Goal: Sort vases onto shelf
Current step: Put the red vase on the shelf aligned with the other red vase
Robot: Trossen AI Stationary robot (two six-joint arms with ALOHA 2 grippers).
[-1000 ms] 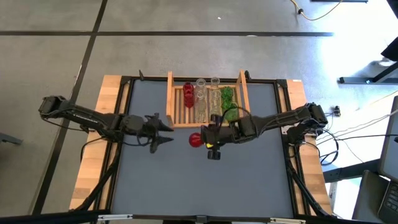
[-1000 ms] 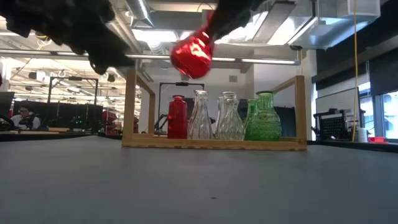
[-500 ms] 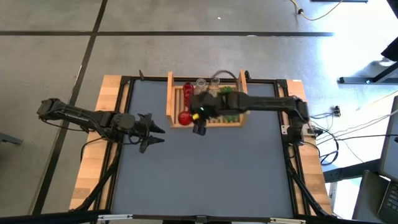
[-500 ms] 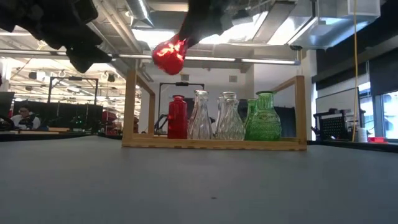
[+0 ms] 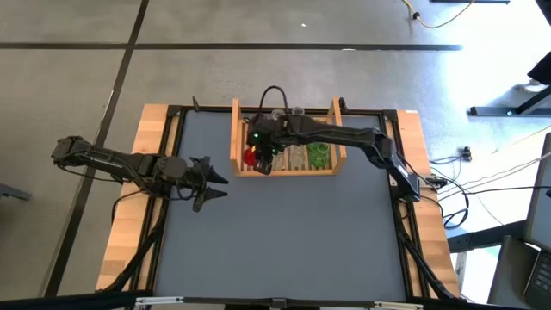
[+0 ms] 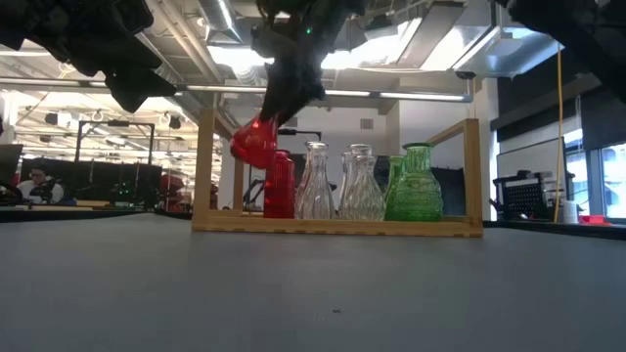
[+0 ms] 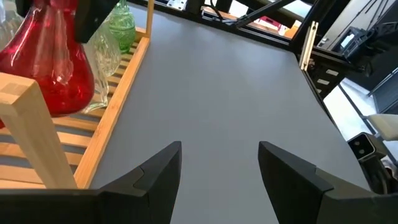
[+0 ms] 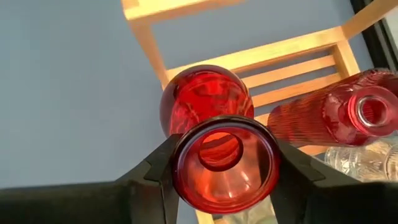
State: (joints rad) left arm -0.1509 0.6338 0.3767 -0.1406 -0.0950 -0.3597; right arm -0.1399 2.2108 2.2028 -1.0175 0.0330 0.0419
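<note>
Grey table point(image 5: 284, 232), seated person point(image 6: 37, 182), yellow cable point(image 5: 443, 17)

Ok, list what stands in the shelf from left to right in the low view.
Held red vase in the right tool → standing red vase → clear vase → second clear vase → green vase, all between the side boards of the shelf.

Vase count by colour, one shelf point(image 6: 472, 174).
Red vases point(image 6: 256, 144): two. Clear vases point(image 6: 315, 183): about three. Green vases point(image 6: 417, 184): two visible, overlap makes exact totals uncertain.
</note>
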